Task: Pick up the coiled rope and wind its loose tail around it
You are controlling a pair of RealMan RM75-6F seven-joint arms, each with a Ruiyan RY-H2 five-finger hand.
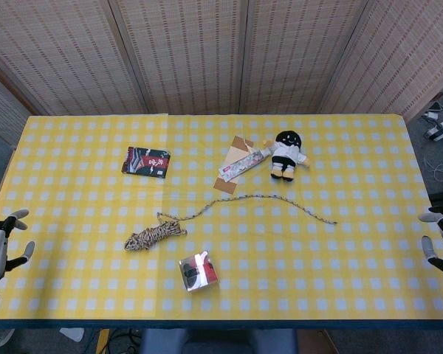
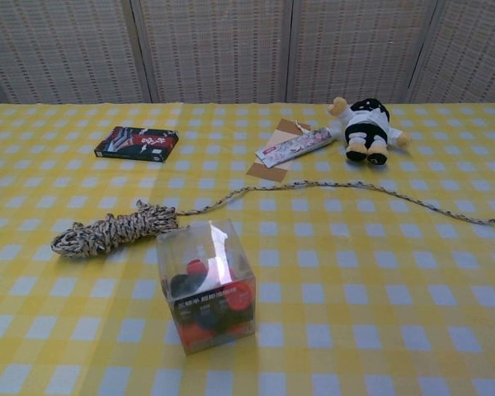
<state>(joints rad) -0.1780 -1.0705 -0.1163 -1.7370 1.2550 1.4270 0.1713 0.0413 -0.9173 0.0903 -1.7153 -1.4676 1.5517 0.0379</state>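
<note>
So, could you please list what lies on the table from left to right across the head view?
Left hand → dark flat packet → coiled rope → clear plastic box → long tube packet on the brown card → plush toy → right hand.

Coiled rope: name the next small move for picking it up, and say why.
Probably bring the left hand in toward the coiled rope. Both hands sit open at the table's edges, the right hand farther off, and the coil lies untouched with its loose tail stretched rightward.
</note>
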